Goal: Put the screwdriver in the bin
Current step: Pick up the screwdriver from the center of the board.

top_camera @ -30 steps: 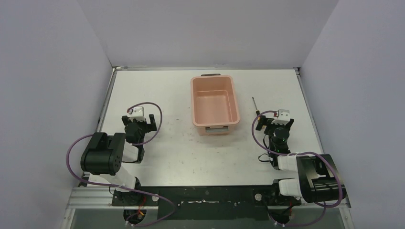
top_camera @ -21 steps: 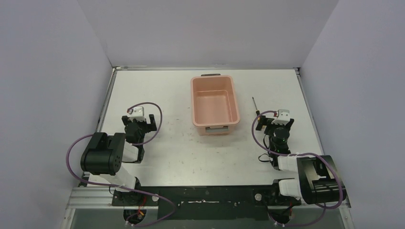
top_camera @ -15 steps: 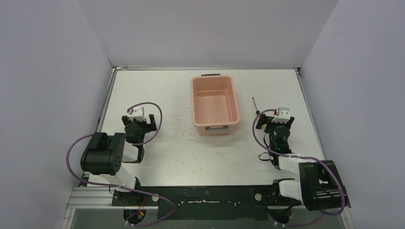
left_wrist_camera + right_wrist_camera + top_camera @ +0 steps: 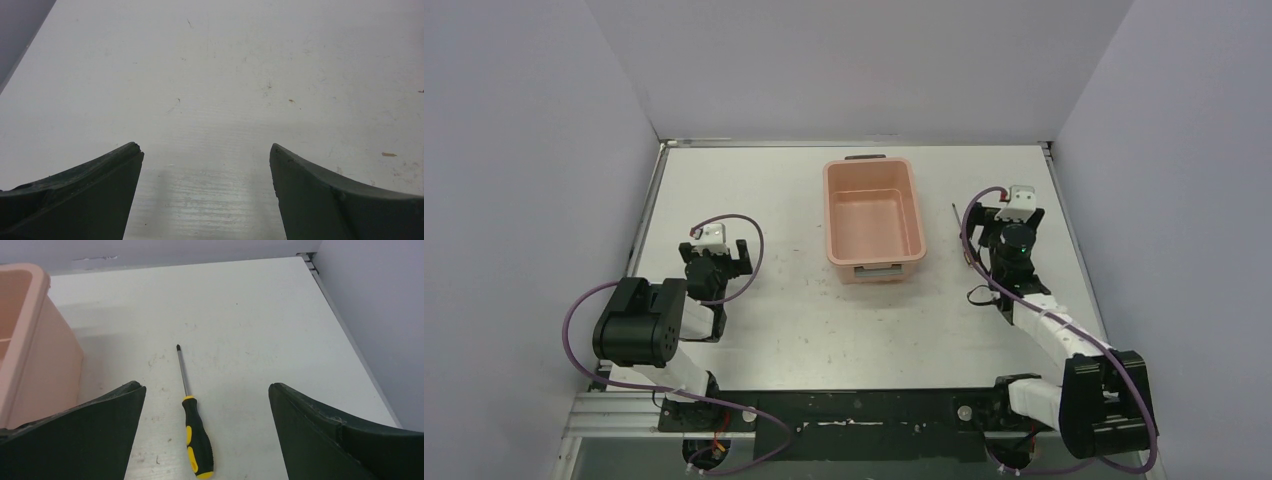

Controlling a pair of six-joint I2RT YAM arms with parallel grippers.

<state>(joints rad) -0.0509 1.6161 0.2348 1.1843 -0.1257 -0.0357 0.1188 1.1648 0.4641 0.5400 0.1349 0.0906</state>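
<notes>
- Hovering above the screwdriver (image 4: pixel 189 407), the right gripper (image 4: pixel 205 386) had its fingers spread wide apart and held nothing. The tool lay between the two fingertips in the wrist view, which suited a straight descent onto it.
- The screwdriver lay flat on the table (image 4: pixel 764 190), just to the right of the bin (image 4: pixel 874 225) and apart from its wall. Its tip pointed toward the far edge and its yellow-and-black handle was nearest the arm.
- Judging by that line-up, the gripper's opening ran across the tool's length, so closing would pinch it from both sides and not along the shaft.
- The handle sat nearer the fingers than the thin shaft did. Being thicker, it seemed the better place to grip and less likely to slip.
- The bin stood upright with nothing visible inside. One of its walls showed at the left of the right wrist view, so the carry looked short.
- The left gripper (image 4: pixel 205 147) was likewise parted and empty, over the table on the left side and well apart from both bin and tool. It was probably parked there to keep out of the way.
- The task looked to be at the reaching stage, with no grasp made and nothing in the bin yet.
- One likely risk was a fingertip nudging the slim tool sideways before the fingers closed.
</notes>
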